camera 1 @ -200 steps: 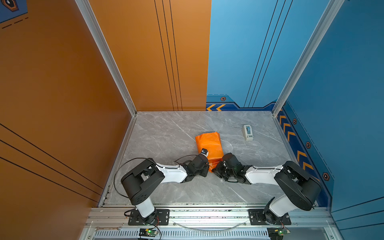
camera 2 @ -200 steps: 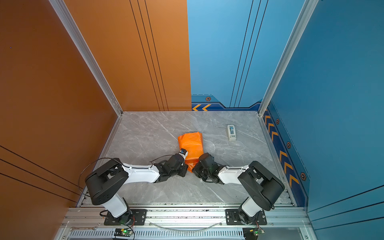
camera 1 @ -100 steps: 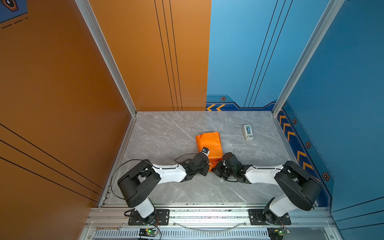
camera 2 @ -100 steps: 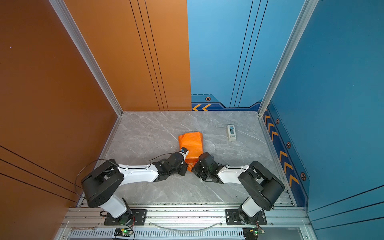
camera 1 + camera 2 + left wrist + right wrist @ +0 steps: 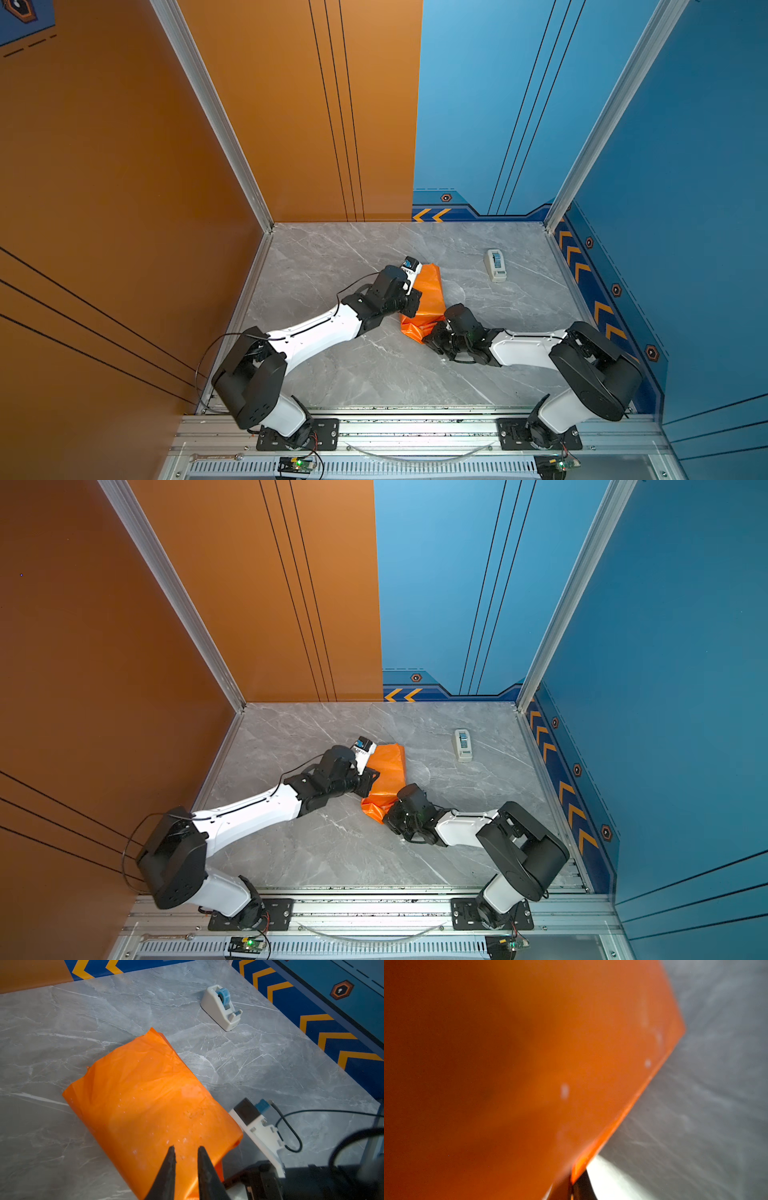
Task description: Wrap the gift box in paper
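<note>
On the left of the grey marble surface (image 5: 353, 374), the left end effector (image 5: 186, 1148) sits at the left side of the paper (image 5: 145, 1105). Its jaws are a narrow gap apart with nothing between them, and its tips are at the glossy orange face. The paper lies about mid-surface as a creased oblong bundle, orange side out, its long axis running from the front edge toward the back; what it covers is hidden. At the bundle's front end the right end effector (image 5: 432, 334) is closed, pinching a raised orange flap, and that flap fills most of the right wrist view. Further right, toward the back right corner, a white tape dispenser (image 5: 495, 266) stands well apart from the bundle.
</note>
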Robot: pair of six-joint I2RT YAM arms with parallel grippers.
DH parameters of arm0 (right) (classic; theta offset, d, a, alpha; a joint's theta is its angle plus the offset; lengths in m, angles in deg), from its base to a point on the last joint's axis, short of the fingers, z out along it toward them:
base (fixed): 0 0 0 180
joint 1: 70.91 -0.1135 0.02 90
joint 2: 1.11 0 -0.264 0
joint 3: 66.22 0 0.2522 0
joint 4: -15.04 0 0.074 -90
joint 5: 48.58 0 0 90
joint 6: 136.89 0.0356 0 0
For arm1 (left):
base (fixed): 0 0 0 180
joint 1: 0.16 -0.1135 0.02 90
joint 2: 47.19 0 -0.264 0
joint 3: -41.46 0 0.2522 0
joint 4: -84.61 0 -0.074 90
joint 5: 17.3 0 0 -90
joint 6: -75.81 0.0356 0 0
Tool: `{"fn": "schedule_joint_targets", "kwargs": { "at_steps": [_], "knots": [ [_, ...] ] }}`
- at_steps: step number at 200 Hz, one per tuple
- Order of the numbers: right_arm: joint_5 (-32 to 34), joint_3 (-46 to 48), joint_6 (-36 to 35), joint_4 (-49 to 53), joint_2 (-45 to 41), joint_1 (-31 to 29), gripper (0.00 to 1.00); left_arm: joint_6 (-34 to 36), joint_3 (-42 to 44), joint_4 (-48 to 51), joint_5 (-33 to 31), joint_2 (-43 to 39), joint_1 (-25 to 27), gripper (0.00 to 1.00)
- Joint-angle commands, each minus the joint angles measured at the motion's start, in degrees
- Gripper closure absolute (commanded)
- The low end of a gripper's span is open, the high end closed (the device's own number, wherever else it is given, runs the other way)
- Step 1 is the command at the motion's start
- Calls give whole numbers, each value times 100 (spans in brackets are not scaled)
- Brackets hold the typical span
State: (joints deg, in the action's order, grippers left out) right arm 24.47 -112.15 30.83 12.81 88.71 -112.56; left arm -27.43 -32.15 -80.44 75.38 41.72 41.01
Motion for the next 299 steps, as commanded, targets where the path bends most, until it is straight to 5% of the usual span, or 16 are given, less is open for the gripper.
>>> {"fn": "schedule_joint_targets", "kwargs": {
  "at_steps": [1, 71, 228, 254, 299],
  "knots": [
    [-74, -124, -164, 174, -35, 25, 100, 414, -427, 474, 534, 487, -257, 81],
    [-80, -298, -262, 391, -122, 71, 100, 548, -382, 258, 936, 1446, -358, 86],
    [-159, -1200, -768, 744, -214, 455, 100, 697, -96, 172, 858, 1745, -183, 87],
    [-168, -1102, -824, 772, -202, 527, 100, 720, -55, 125, 853, 1522, -187, 78],
    [-221, -1051, -872, 841, -230, 544, 100, 1124, -50, -39, 882, 807, -279, 49]
  ]
}}
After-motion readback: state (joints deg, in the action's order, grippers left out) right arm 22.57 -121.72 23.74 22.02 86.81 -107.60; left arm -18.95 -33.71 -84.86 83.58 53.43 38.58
